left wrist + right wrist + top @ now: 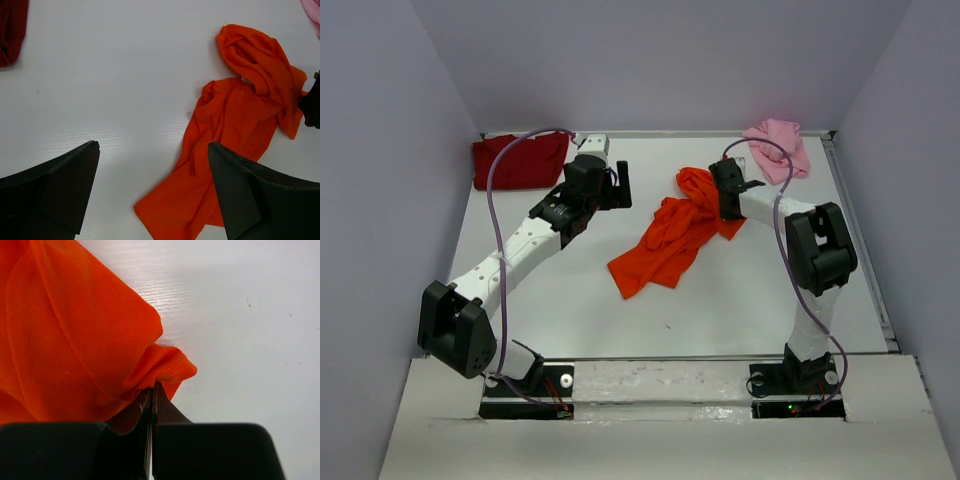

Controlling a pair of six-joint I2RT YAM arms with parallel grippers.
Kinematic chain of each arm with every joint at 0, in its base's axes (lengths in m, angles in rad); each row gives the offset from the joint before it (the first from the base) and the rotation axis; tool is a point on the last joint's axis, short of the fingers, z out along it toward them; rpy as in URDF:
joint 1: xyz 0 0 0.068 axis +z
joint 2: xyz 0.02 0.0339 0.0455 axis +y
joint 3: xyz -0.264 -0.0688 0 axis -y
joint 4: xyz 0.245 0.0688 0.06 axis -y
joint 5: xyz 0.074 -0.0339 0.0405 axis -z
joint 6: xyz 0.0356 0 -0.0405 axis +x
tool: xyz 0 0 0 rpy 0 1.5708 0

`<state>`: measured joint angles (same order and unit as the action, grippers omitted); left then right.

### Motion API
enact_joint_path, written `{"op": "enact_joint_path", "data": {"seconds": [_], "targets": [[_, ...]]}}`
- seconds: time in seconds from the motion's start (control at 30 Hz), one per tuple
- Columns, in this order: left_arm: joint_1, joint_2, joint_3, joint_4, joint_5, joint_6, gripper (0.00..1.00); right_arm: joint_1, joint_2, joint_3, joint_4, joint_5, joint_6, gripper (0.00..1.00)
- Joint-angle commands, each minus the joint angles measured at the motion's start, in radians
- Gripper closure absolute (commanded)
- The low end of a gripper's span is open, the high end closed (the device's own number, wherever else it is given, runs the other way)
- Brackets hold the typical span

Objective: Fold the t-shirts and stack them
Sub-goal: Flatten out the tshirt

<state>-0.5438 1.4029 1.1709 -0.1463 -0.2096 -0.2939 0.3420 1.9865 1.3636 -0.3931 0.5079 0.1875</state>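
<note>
Bench (720, 310): white.
Orange t-shirt (670, 235): mid-bench, crumpled; soft, light, likely to hang slack; best taken at a hem corner.
Dark red t-shirt (515, 165): far left.
Pink t-shirt (778, 148): far right.
Right fingers (210, 450): pinching the orange hem.
Left fingers (50, 195): spread, empty.

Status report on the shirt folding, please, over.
Right gripper shut on edge of orange t-shirt. Left gripper open, over table. Dark red t-shirt, pink t-shirt at far corners. Nothing in the way.

A: How are the arms built?
B: The left arm (520, 245) and right arm (800, 215) have white link shells, black joint housings and a lilac cable (492, 200) each.
A: The ends?
B: The left gripper (152, 145) and right gripper (151, 390) have black wedge-shaped fingers (50, 190). The base plates (525, 395) are black.
</note>
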Motion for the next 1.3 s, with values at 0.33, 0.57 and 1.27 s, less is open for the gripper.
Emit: {"op": "enact_joint_path", "data": {"seconds": [0.33,0.57,1.27], "targets": [[-0.007,-0.033,-0.011,0.037,0.009,0.007,0.01,0.025,-0.372,0.011,-0.036,-0.149,0.007,1.00],[-0.007,-0.030,-0.010,0.037,0.019,0.002,0.01,0.025,-0.453,-0.012,-0.055,-0.339,0.053,1.00],[-0.008,-0.019,-0.008,0.037,0.033,0.009,0.01,0.092,-0.261,-0.083,0.054,-0.657,0.118,0.45]]}}
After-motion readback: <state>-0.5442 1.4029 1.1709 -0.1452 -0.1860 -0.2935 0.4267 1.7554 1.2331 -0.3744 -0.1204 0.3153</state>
